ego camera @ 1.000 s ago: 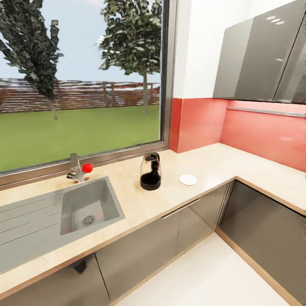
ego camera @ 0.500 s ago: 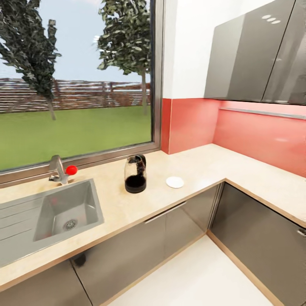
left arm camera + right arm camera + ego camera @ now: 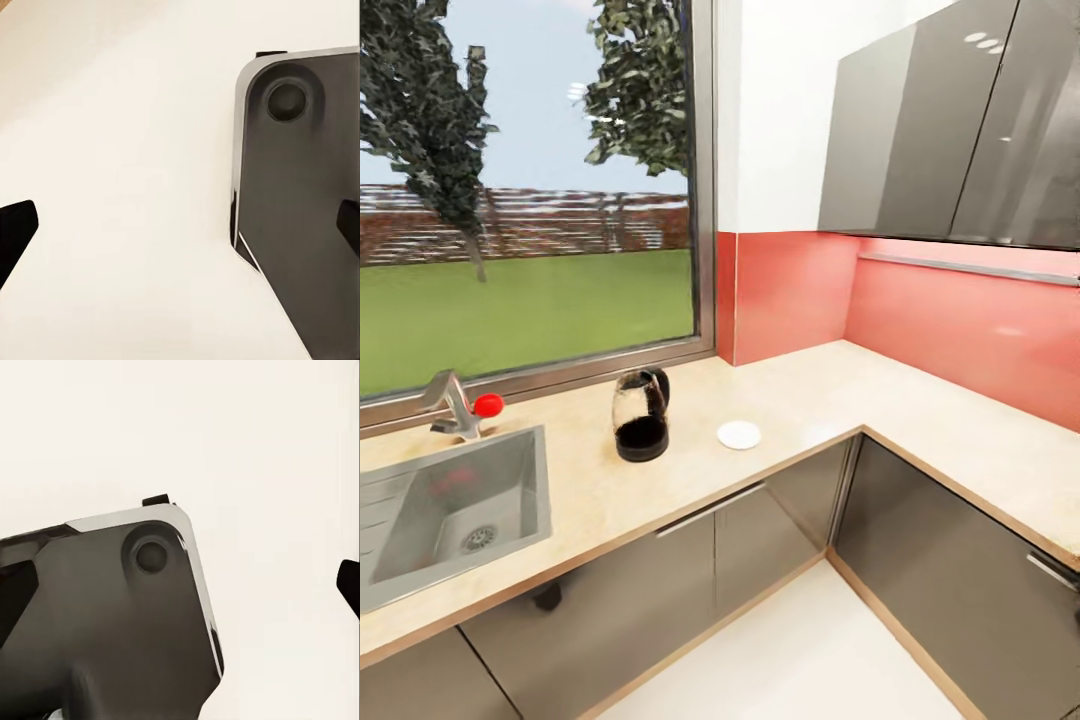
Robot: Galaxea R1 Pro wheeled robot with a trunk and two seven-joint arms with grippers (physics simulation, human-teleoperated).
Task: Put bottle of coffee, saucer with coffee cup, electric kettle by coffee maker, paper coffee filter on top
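Electric kettle (image 3: 641,417) beside saucer (image 3: 739,435) on countertop (image 3: 810,400); both jaws spread, empty

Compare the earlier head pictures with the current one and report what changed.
The whole head view slid leftward, so the camera turned right; that is no move of the things. The electric kettle, the saucer beside it, the sink and the tap keep their places on the countertop. Nothing was taken hold of or let go.

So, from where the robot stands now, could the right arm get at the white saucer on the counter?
Probably not yet. The saucer lies open beside the electric kettle on the countertop, but floor separates the robot from it, and the right wrist view faces down at the robot's base.
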